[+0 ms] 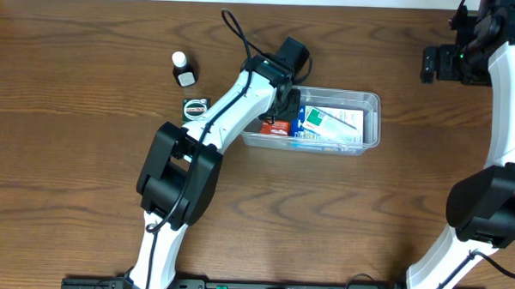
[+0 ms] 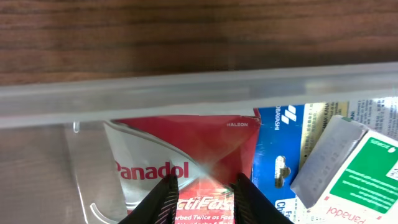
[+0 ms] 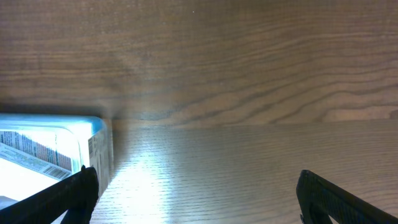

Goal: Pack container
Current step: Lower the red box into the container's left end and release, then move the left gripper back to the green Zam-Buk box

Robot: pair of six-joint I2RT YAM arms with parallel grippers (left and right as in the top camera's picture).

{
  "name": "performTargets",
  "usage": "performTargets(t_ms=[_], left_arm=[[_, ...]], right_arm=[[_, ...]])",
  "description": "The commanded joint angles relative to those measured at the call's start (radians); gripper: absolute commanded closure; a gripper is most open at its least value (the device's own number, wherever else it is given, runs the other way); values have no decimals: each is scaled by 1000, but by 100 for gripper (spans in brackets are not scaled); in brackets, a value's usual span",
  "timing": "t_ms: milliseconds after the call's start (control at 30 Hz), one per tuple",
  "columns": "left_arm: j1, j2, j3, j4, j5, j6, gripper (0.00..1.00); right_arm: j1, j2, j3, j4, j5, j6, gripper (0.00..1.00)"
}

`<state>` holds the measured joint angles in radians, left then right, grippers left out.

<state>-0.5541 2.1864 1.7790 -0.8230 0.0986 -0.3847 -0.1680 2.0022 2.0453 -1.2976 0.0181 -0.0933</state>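
Note:
The container (image 1: 372,99) is a clear shallow tub at the table's middle; its wall crosses the left wrist view (image 2: 186,93). It holds a green-and-white box (image 1: 334,121), also in the left wrist view (image 2: 360,180), a blue packet (image 2: 277,149) and a red Panadol packet (image 1: 275,126). My left gripper (image 1: 282,107) reaches into the tub's left end. Its fingers (image 2: 205,199) are closed narrowly on the red Panadol packet (image 2: 180,149), low inside the tub. My right gripper (image 1: 432,63) is wide open and empty (image 3: 193,193) over the table at the far right.
A small dark bottle with a white cap (image 1: 184,69) and a small square green-and-white item (image 1: 193,108) stand left of the tub. The tub's right end shows at the left edge of the right wrist view.

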Motion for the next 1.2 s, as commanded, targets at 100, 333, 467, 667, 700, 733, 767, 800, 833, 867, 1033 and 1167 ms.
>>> performTargets(t_ms=[100,333,467,667,700,733,767,800,833,867,1033,1167], left_arm=[[-6,-16,-16,8,-5,6,70],[-8,-23,2,16,13,11,70],[-8,-58,25,-6,33,34,69],[-8,-180,52,-58,9,95,67],[-7,-198,52,-68,-5,101,64],[-5,-226,52,-84,-32,104,60],[0,-249,52,-100,-55,104,58],[8,-275,52,-120,-75,104,55],[17,-295,52,-138,-88,104,50],[29,-313,52,-155,-93,104,47],[138,-360,52,-236,-96,127,23],[243,-344,36,-278,-95,126,22]], right_arm=[[-3,-21,15,-1,0,14,1],[-3,-21,15,-1,0,14,1],[-3,-21,15,-1,0,14,1],[-3,-21,15,-1,0,14,1],[-3,-21,15,-1,0,14,1],[-3,-21,15,-1,0,14,1],[-3,-21,15,-1,0,14,1],[-3,-21,15,-1,0,14,1],[-3,-21,15,-1,0,14,1],[-3,-21,15,-1,0,14,1],[-3,-21,15,-1,0,14,1],[-3,-21,15,-1,0,14,1]])
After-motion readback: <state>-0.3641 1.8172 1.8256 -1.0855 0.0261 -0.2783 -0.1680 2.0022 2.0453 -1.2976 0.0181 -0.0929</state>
